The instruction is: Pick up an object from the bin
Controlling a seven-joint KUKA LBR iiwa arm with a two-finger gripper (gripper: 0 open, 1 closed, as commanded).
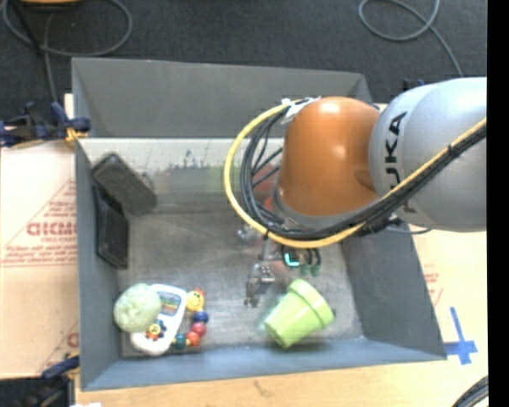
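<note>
My gripper [257,287] hangs low over the bin floor at the front, right of the middle, mostly under the arm's orange cover. A light green plastic cup [297,315] lies on its side just to the right of and below the gripper, close to it or touching it. I cannot tell whether anything is gripped. A white toy [171,320] with small coloured beads lies at the front left, apart from the gripper. A pale green fuzzy ball [137,309] rests against the toy's left end.
Two flat black things lie along the left side: a dark pad [124,183] tilted near the back left corner and a black slab [112,229] leaning against the left wall. The arm and its cables cover the bin's right half.
</note>
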